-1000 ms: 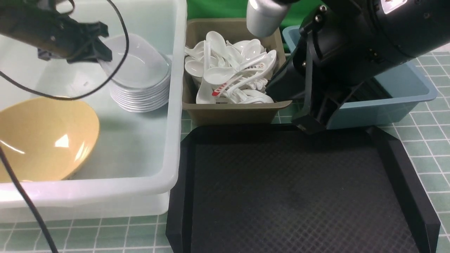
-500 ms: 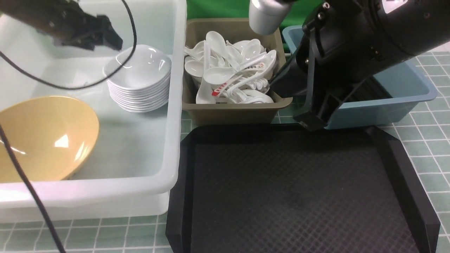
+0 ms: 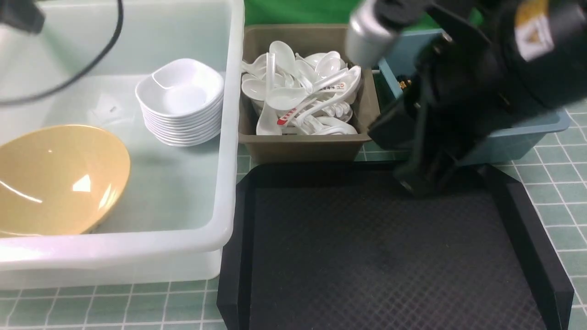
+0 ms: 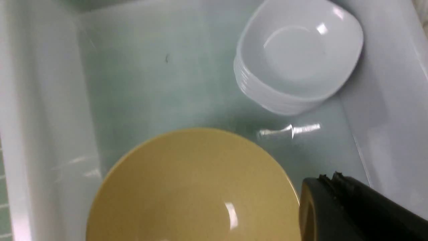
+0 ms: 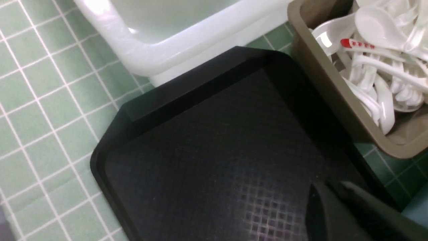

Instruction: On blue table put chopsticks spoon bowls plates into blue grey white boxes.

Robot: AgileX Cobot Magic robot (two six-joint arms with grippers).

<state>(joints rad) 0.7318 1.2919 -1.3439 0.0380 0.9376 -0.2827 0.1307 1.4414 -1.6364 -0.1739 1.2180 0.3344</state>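
The large white box (image 3: 229, 137) holds the mustard-yellow bowl (image 3: 55, 178) and a stack of small white plates (image 3: 181, 98), which also show in the left wrist view as the bowl (image 4: 187, 187) and the plates (image 4: 297, 53). My left gripper (image 4: 329, 177) hangs shut and empty above the box floor beside the bowl. The grey box (image 3: 302, 149) is full of white spoons (image 3: 286, 96). My right gripper (image 3: 415, 183) is shut with nothing in it, over the black tray's far edge, in front of the blue box (image 3: 550, 123). Some chopsticks are in view in the blue box.
A black textured tray (image 3: 380, 256) lies on the tiled blue table (image 3: 564, 183) in front of the grey and blue boxes. Some spoons carry red lettering (image 3: 286, 117). The right arm's bulk hides most of the blue box. A black cable (image 3: 91, 59) hangs over the white box.
The left gripper let the white plate go onto the stack, shut, and drew back up and left, mostly out of the front view. The right arm shifted right and slightly down.
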